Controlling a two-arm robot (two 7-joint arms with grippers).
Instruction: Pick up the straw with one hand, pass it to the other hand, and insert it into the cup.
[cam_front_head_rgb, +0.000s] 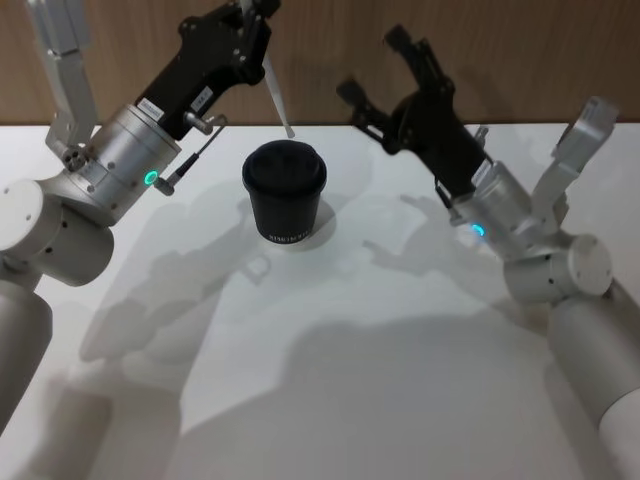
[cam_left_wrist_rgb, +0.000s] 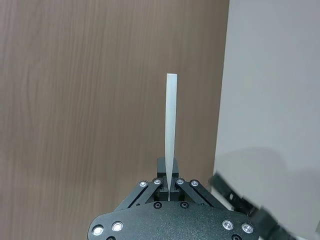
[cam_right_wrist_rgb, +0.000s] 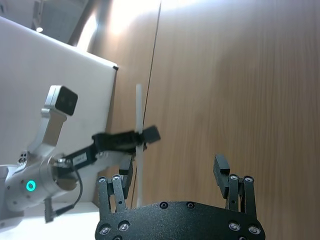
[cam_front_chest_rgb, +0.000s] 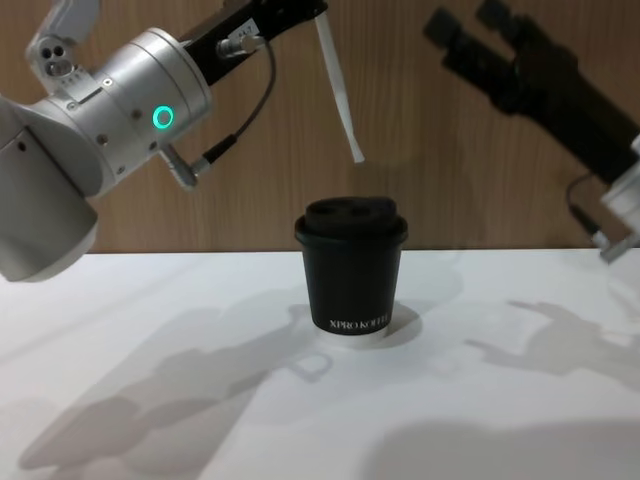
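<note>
The left gripper (cam_front_head_rgb: 250, 15), on the green-ringed wrist, is clamped on the upper part of the straw (cam_front_head_rgb: 277, 95), held raised behind and above the cup (cam_front_head_rgb: 285, 192); the straw hangs slanting down from the fingers, its lower tip in the air above the lid and slightly behind it, apart from the cup as far as the chest view lets one judge; the right gripper (cam_front_head_rgb: 378, 68), on the blue-ringed wrist, stands raised to the right of the cup with its fingers spread wide and nothing between them, well apart from the straw; the cup stands upright on the white surface (cam_front_head_rgb: 330, 350), between the two arms, lid on, lettering facing the robot.
</note>
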